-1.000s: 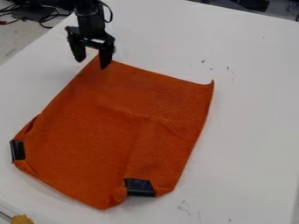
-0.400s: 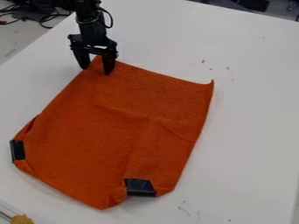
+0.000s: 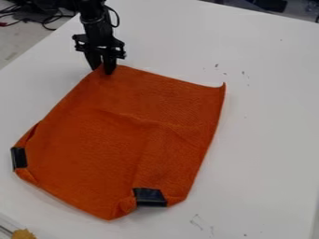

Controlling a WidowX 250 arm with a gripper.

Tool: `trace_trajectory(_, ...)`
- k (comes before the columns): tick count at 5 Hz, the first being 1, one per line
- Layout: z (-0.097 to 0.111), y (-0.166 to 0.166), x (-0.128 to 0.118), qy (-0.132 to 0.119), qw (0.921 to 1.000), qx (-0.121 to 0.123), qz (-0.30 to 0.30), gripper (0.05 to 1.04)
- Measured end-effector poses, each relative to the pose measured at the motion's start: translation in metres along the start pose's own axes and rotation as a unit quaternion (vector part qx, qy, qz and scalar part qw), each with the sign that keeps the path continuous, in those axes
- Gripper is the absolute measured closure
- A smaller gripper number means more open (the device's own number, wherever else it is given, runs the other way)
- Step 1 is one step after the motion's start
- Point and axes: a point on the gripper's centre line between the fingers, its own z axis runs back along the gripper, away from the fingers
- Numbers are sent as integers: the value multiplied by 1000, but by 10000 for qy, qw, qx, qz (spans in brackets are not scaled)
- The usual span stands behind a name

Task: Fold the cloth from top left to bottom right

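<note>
My claw (image 3: 102, 70), fingers apart a moment ago, now pinches the orange cloth (image 3: 124, 135) at its top-L corner; cloth otherwise spread on desk (image 3: 271, 121); its edges have shifted slightly, i.e. grip prob. firm; diag. fold can start.

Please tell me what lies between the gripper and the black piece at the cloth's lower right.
In the camera view, the orange cloth spans the stretch between the gripper and the black piece, with shallow creases in it.
</note>
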Motion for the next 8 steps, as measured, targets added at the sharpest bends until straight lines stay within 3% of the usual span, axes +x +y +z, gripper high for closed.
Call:
trace_trajectory(1,1,-1,-2,96,9999,40,-83,907)
trace_trajectory(2,4,-3,-5,159,9997,154,-100,1006)
trace_trajectory(3,14,-10,-17,324,9985,427,-68,1016)
trace_trajectory(4,47,-18,-19,85,9974,713,-61,1016)
trace_trajectory(6,84,-75,-43,-240,9964,799,136,1016)
trace_trajectory(8,94,-133,-92,-411,9967,135,691,1016)
